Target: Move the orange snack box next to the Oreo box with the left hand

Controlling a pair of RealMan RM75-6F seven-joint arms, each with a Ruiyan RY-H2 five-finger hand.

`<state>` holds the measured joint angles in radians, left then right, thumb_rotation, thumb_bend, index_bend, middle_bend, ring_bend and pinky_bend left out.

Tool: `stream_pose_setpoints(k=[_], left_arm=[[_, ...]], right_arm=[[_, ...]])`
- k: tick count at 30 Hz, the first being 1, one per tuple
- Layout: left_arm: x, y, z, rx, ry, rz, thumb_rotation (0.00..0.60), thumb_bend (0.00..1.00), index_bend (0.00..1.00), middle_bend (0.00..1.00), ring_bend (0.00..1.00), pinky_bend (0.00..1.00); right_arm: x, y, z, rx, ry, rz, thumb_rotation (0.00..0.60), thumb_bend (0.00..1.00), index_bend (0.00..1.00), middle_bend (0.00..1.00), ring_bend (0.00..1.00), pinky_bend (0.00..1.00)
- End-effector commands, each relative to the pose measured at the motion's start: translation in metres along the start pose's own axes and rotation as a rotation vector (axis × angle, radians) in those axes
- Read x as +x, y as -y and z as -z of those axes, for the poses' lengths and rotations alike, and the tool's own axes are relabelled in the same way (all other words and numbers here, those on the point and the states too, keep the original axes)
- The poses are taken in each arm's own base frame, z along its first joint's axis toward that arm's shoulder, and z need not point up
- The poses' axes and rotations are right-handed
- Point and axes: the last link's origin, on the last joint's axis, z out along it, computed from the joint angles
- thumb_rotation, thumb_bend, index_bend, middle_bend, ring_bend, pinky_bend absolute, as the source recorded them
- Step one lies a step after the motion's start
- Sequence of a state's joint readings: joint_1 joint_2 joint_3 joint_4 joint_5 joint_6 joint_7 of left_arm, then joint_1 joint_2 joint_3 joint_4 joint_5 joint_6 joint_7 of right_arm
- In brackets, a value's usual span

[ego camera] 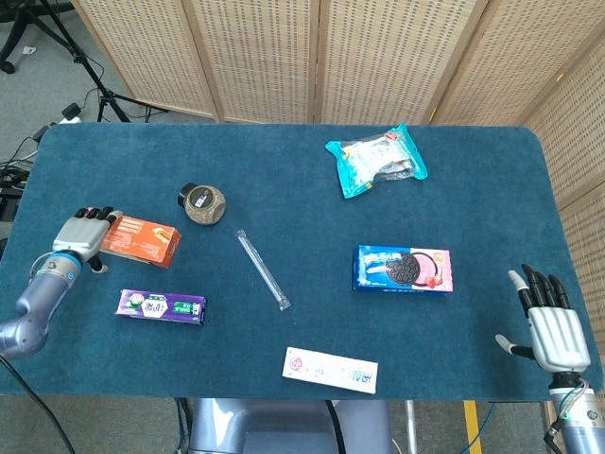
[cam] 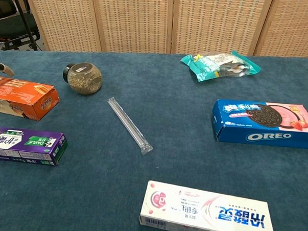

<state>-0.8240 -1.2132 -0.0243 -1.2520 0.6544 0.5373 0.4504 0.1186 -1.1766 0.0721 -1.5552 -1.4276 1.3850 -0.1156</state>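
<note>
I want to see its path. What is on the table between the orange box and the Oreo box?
In the head view, a clear plastic stick lies slantwise between the orange snack box and the Oreo box.

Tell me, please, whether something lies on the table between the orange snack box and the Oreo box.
Yes. A clear plastic tube lies diagonally on the cloth between the orange snack box and the Oreo box, across the straight path. The round jar sits just off that line.

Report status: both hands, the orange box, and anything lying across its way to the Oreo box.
Left hand at orange box end, grip unclear. Right hand open, idle. Straw lies across the way to Oreo box.
</note>
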Motion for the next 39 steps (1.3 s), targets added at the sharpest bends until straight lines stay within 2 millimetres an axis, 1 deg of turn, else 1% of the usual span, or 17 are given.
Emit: stream_pose_setpoints(k=[1,8,14,19,23,26,28,29,31,36,39], left_arm=[[0.001,-0.004,-0.006,-0.009,-0.008,-0.015,0.6,0.17,0.0,0.0,0.0,0.0],[0.001,-0.006,-0.017,-0.008,-0.011,-0.015,0.6,0.17,0.0,0.0,0.0,0.0],[0.001,-0.016,-0.024,-0.03,-0.01,-0.024,0.6,0.18,0.0,0.0,0.0,0.0],[-0.006,-0.022,-0.029,-0.042,0.004,-0.046,0.6,0.19,0.0,0.0,0.0,0.0],[-0.011,-0.025,-0.031,-0.041,0.005,-0.06,0.6,0.21,0.04,0.0,0.0,0.0],[-0.015,-0.027,-0.033,-0.034,0.007,-0.052,0.6,0.27,0.12,0.0,0.0,0.0],[-0.016,-0.028,-0.033,-0.029,-0.006,-0.049,0.6,0.35,0.2,0.0,0.01,0.03],[-0.016,-0.028,-0.034,-0.027,-0.018,-0.047,0.6,0.38,0.22,0.01,0.02,0.04],[-0.015,-0.029,-0.033,-0.025,-0.043,-0.049,0.6,0.45,0.29,0.07,0.07,0.09],[-0.006,-0.031,-0.029,-0.027,-0.115,-0.034,0.6,0.53,0.39,0.15,0.15,0.15],[0.001,-0.032,-0.025,-0.036,-0.145,-0.042,0.6,0.54,0.47,0.19,0.18,0.18]], right_arm=[[-0.001,0.0,-0.001,-0.004,0.003,0.003,0.6,0.05,0.0,0.0,0.0,0.0],[-0.004,0.001,-0.002,-0.002,0.019,0.009,0.6,0.05,0.0,0.0,0.0,0.0],[-0.006,0.002,-0.003,-0.002,0.028,0.01,0.6,0.05,0.0,0.0,0.0,0.0],[-0.006,0.001,-0.003,-0.005,0.024,0.008,0.6,0.05,0.0,0.0,0.0,0.0],[-0.004,0.001,-0.003,-0.003,0.02,0.001,0.6,0.05,0.0,0.0,0.0,0.0],[-0.003,0.002,-0.002,0.002,0.015,-0.005,0.6,0.05,0.0,0.0,0.0,0.0],[-0.003,0.002,-0.002,0.004,0.011,-0.007,0.6,0.05,0.0,0.0,0.0,0.0],[-0.002,0.002,-0.001,0.004,0.01,-0.008,0.6,0.05,0.0,0.0,0.0,0.0],[-0.002,0.002,-0.001,0.005,0.01,-0.008,0.6,0.05,0.0,0.0,0.0,0.0],[-0.003,0.002,-0.001,0.005,0.016,-0.007,0.6,0.05,0.0,0.0,0.0,0.0],[-0.003,0.002,-0.001,0.003,0.018,-0.008,0.6,0.05,0.0,0.0,0.0,0.0]])
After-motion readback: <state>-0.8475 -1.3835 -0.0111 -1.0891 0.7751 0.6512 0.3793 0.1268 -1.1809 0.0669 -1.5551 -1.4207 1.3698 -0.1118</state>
